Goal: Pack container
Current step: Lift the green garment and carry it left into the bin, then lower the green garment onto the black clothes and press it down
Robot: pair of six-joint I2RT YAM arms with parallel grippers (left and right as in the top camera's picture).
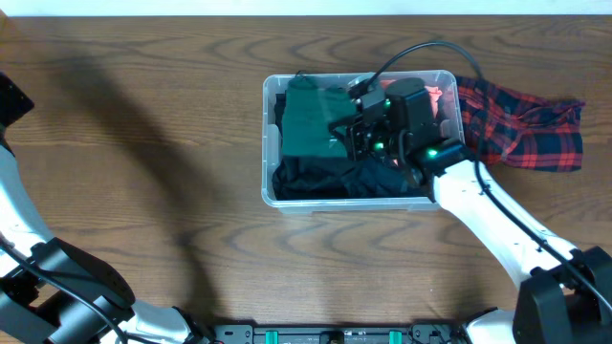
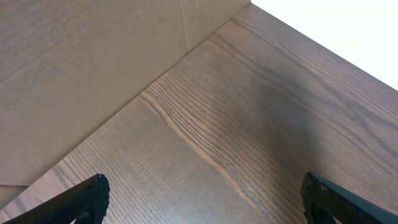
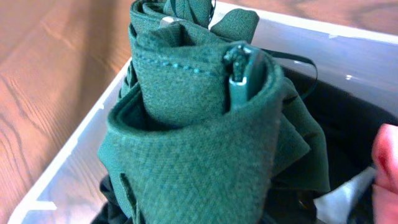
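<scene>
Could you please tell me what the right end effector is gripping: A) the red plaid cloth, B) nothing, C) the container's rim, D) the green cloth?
D: the right end effector is shut on the green cloth, over the container.

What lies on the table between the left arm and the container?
Nothing. In the overhead view, the table is bare wood from the left arm to the container; only a soft shadow falls there.
</scene>
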